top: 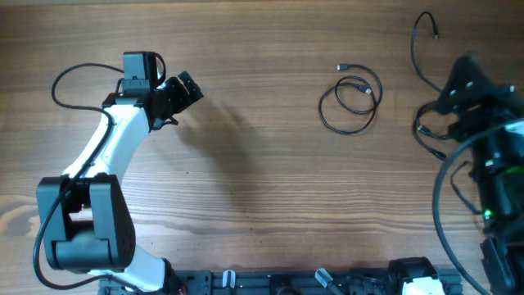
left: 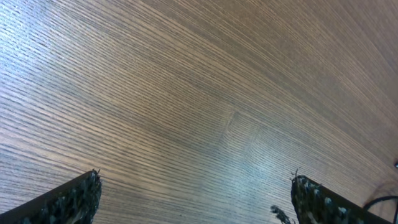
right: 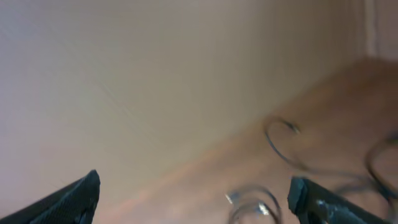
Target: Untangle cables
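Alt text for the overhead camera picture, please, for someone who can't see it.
A coiled black cable lies on a wooden table, with a second cable curving near the right edge. The left gripper hovers open over bare wood, far from both.

black cables [top: 350, 102], brown wood-grain table [top: 262, 188]

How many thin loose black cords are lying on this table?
2 clearly: a coiled cord right of centre, and a curving cord at the far right corner, running toward the right arm. More cord may lie partly hidden by that arm.
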Robot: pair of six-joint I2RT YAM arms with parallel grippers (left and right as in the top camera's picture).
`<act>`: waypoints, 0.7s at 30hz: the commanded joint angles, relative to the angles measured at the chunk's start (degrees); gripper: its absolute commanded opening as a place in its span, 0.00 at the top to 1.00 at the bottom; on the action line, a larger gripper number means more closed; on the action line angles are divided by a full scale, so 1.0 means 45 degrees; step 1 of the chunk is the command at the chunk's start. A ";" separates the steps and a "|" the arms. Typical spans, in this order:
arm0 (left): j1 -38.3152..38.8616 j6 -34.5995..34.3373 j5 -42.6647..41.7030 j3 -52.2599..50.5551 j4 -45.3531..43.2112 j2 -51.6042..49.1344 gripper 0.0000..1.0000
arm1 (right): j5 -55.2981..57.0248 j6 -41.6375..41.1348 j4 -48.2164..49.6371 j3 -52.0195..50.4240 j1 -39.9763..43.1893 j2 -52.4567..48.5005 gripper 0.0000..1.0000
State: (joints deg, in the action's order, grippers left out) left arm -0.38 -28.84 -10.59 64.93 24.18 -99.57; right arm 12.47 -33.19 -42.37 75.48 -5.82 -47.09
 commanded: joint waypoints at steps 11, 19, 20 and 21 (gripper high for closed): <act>0.0049 -0.0078 -0.0160 -0.0097 -0.0034 -0.0141 0.00 | -0.0019 -0.0335 -0.3512 -0.3002 -0.0019 -0.0073 0.00; 0.0049 -0.0078 -0.0160 -0.0097 -0.0029 -0.0141 0.00 | -0.0019 -0.0330 0.1894 -0.9335 -0.0019 0.4692 0.00; 0.0049 -0.0078 -0.0160 -0.0097 -0.0034 -0.0141 0.00 | -0.0019 -0.0330 0.2317 -0.9811 -0.0019 0.5304 0.00; 0.0049 -0.0078 -0.0160 -0.0097 -0.0034 -0.0141 0.00 | -0.0019 -0.0330 0.2885 -1.0239 -0.0019 0.5906 0.00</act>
State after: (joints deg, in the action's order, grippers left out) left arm -0.38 -28.84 -10.79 64.90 24.18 -99.57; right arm 12.45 -34.48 -34.04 34.94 -5.85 -28.16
